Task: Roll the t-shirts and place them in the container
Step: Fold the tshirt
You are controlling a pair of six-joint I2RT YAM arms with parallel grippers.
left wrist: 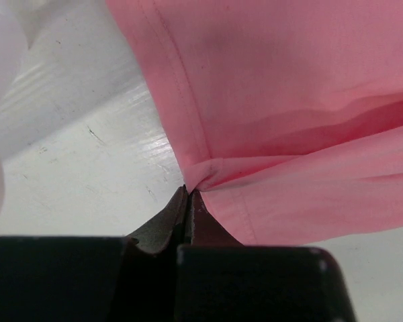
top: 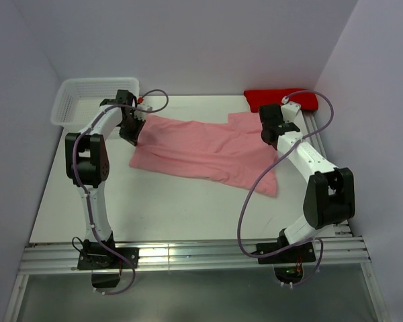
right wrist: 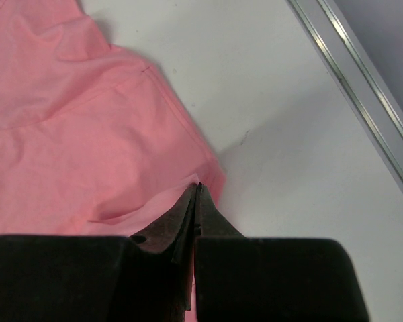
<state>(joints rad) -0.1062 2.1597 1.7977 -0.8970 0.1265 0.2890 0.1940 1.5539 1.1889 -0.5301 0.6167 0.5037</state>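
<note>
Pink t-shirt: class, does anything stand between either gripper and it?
Nothing visible does. The left gripper and the right gripper are each shut on the edge of the pink t-shirt, one at each end, with no other object between.

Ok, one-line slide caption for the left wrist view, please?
Left gripper shut, pinching the puckered hemmed edge of the pink t-shirt over the white table.

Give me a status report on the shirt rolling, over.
Left end effector shut on t-shirt hem; right end effector shut on its corner. T-shirt spread out, unrolled. Red cloth, basket at far edge.
</note>
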